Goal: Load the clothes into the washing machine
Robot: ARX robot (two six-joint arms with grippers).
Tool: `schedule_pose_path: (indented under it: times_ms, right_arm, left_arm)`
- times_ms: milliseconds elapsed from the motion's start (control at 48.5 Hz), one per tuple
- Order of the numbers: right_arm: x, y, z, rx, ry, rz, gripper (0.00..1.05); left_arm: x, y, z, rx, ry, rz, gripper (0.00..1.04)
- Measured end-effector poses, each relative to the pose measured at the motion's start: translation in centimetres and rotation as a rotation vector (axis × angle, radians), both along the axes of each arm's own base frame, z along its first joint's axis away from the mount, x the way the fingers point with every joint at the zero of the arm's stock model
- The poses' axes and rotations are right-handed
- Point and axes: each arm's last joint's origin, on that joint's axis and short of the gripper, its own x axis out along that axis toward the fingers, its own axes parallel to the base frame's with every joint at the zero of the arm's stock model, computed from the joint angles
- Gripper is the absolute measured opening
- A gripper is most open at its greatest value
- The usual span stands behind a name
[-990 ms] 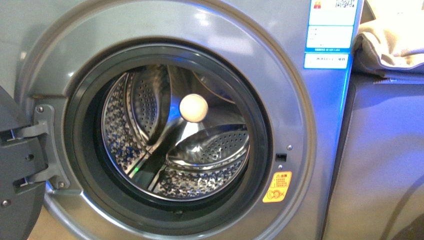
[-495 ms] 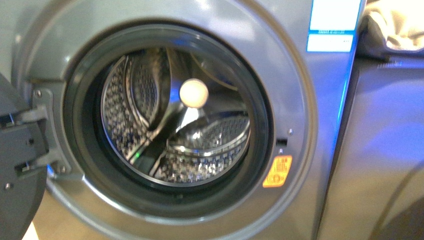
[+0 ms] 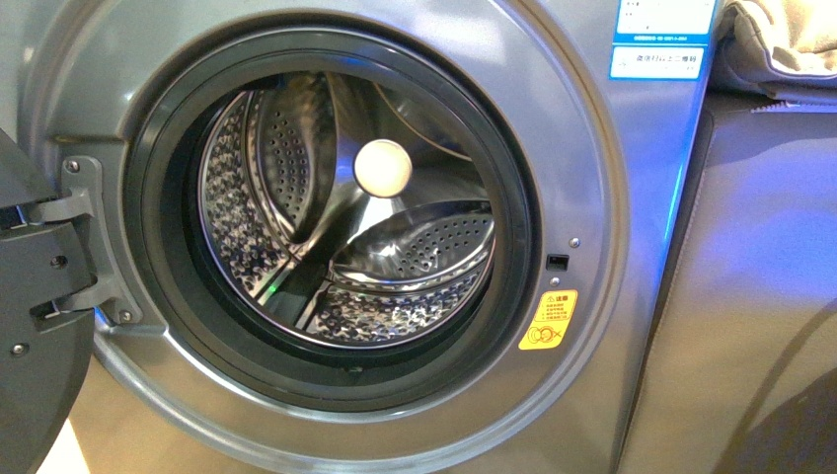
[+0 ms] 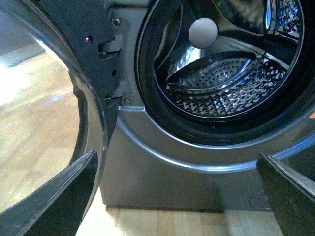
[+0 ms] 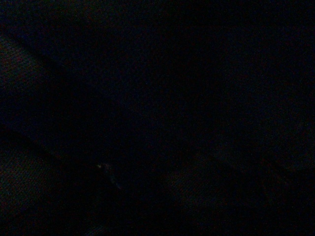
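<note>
The washing machine [image 3: 582, 148] fills the front view, silver-grey, its round porthole open. A dark rubber gasket [image 3: 163, 257] rings the shiny perforated drum [image 3: 415, 262], which shows no fabric inside. A beige folded cloth is in view at the top right of the front view. In the left wrist view my left gripper [image 4: 176, 158] is open, low in front of the machine's base, its dark fingers [image 4: 59, 196] spread wide with nothing between them. The same drum [image 4: 231, 81] lies beyond them. The right wrist view is dark, so the right gripper cannot be judged. Neither arm shows in the front view.
The machine's door [image 3: 30, 336] hangs open on its hinge [image 3: 89, 237] at the left, and its glass bowl [image 4: 59, 98] is close to my left gripper. A beige folded cloth [image 3: 785, 39] lies on a taupe upholstered piece at the right. Wooden floor [image 4: 29, 128] lies below.
The washing machine now sits higher in the front view than one second ago, with less of its labels showing. The drum's contents look the same.
</note>
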Motion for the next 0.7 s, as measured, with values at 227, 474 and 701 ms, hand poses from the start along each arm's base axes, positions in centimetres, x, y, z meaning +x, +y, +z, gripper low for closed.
schedule_pose_path:
  times_ms: [227, 474, 701]
  right_arm:
    - [-0.3, 0.5, -1.3, 0.005, -0.003, 0.005, 0.97]
    - [-0.4, 0.7, -2.2, 0.0, -0.001, 0.011, 0.97]
    - [-0.6, 0.5, -2.5, 0.0, -0.001, 0.006, 0.97]
  left_arm:
    - [0.0, 0.0, 0.0, 0.0, 0.0, 0.0, 0.98]
    - [0.0, 0.0, 0.0, 0.0, 0.0, 0.0, 0.98]
    - [0.0, 0.0, 0.0, 0.0, 0.0, 0.0, 0.98]
